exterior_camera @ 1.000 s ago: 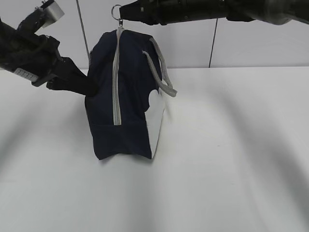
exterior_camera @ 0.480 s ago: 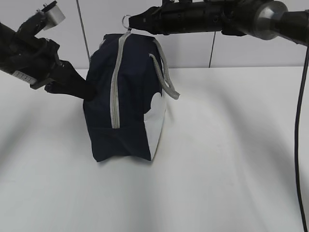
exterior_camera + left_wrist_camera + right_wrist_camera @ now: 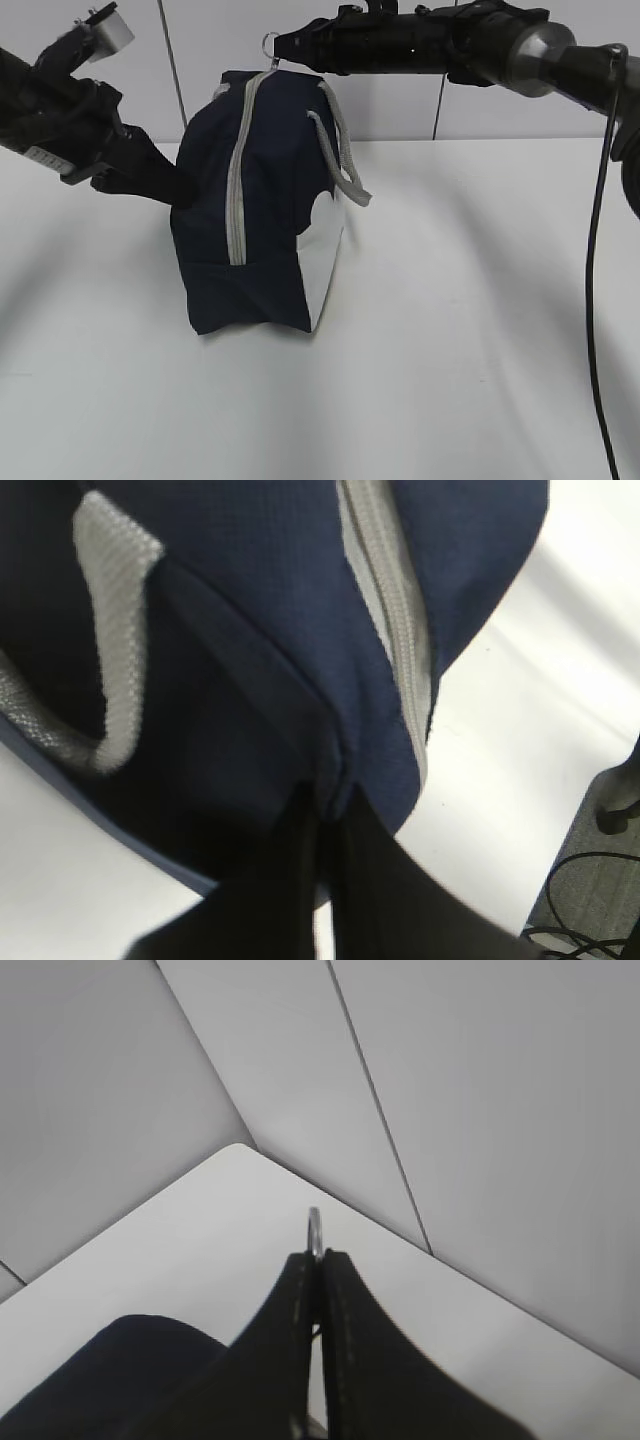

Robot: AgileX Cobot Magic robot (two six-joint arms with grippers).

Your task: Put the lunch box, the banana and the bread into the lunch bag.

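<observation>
Right gripper [image 3: 283,46]: fingers pressed together on the metal ring [image 3: 269,43] of the zipper pull, at the top of the bag. In the right wrist view the two dark fingers [image 3: 285,1340] meet with only a thin slit between them, and the ring [image 3: 315,1232] sticks out just past their tips.

Left gripper [image 3: 178,188]: closed on a fold of the bag's navy fabric at its left side. In the left wrist view the fingers [image 3: 370,880] pinch the cloth just below the lower end of the zipper, the fabric puckering where they bite.

Bag [image 3: 265,200]: stands upright on the white table [image 3: 450,330], left of centre, held between the two grippers — one at the top, one at the side. Its white side panel [image 3: 322,262] faces right.

Zipper [image 3: 236,180]: grey, running from the ring over the top and down the near face; the stretch that shows looks closed.

Strap [image 3: 340,150]: grey handle looping down the bag's right side; a second strap [image 3: 110,630] shows in the left wrist view, lying against the fabric.

Contents: cannot tell — the inside of the bag is hidden in all three views.

Right arm [image 3: 450,45]: reaches in from the upper right, roughly level, above the table.
</observation>
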